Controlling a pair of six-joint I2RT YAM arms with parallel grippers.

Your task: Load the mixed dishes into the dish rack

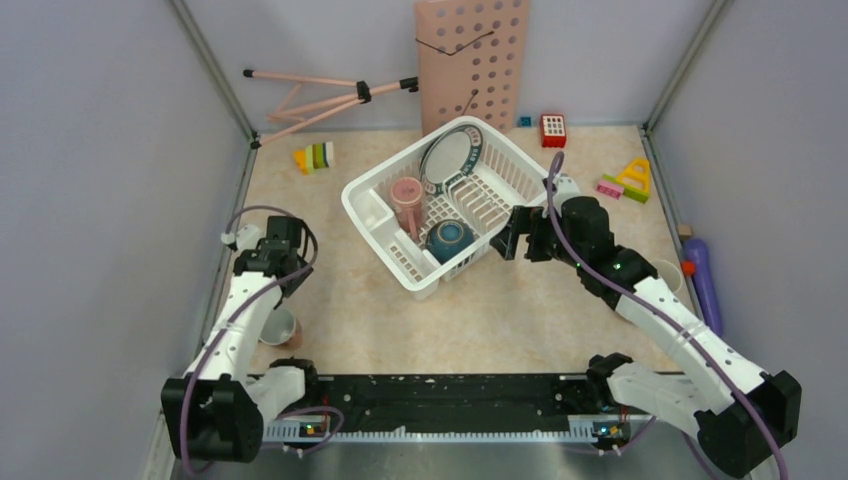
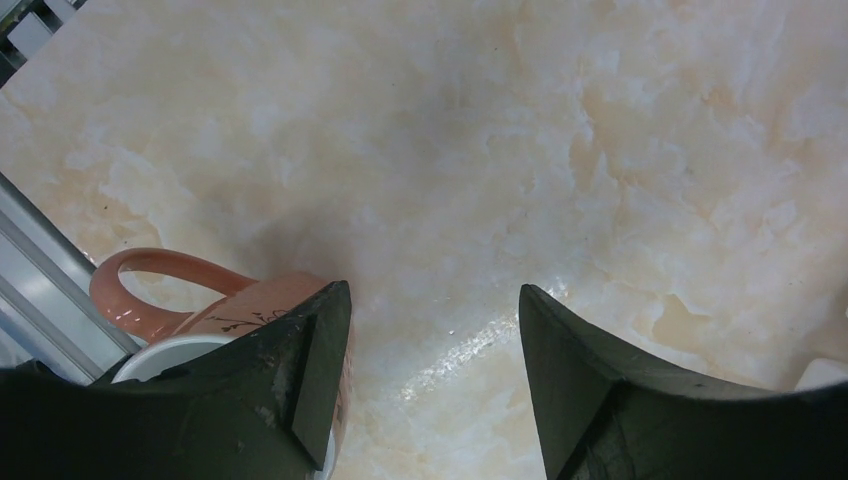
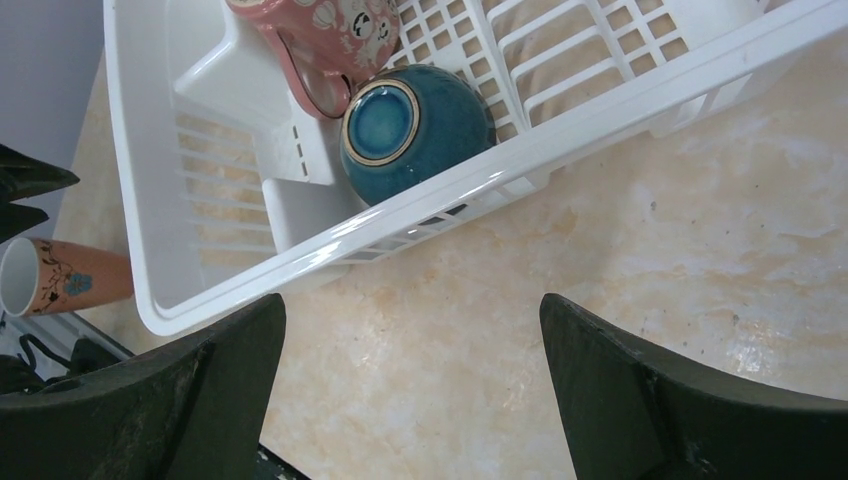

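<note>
Left gripper [image 2: 430, 390]: jaws part open, nothing between them, hanging over bare surface [image 2: 500, 150].

Target, as I judge it: the pink cup [image 2: 240, 310], the only dish on this side that is outside the dish rack [image 3: 600, 115].
- It stands upright on the surface by the near left corner, well apart from the rack.
- In the left wrist view it sits off to one side of the jaws, partly behind one finger, not in the gap.
- From above it lies back toward the arm's base. The left arm is plainly the nearer one.
- Its long axis stands upright from the surface. The mouth points up.

Cup: glazed ceramic, salmon outside with a small flower print, white inside, and a loop handle that is at the side as it stands.

Right gripper [image 3: 420, 400]: wide and also empty, just outside the rack's near rim.

Rack: white plastic with slotted walls. It holds:
- a blue glossy bowl [image 3: 415, 125], turned foot-up
- a second pink cup [image 3: 320, 25]
- a large plate [image 1: 450, 160], upright in the dividers
</note>
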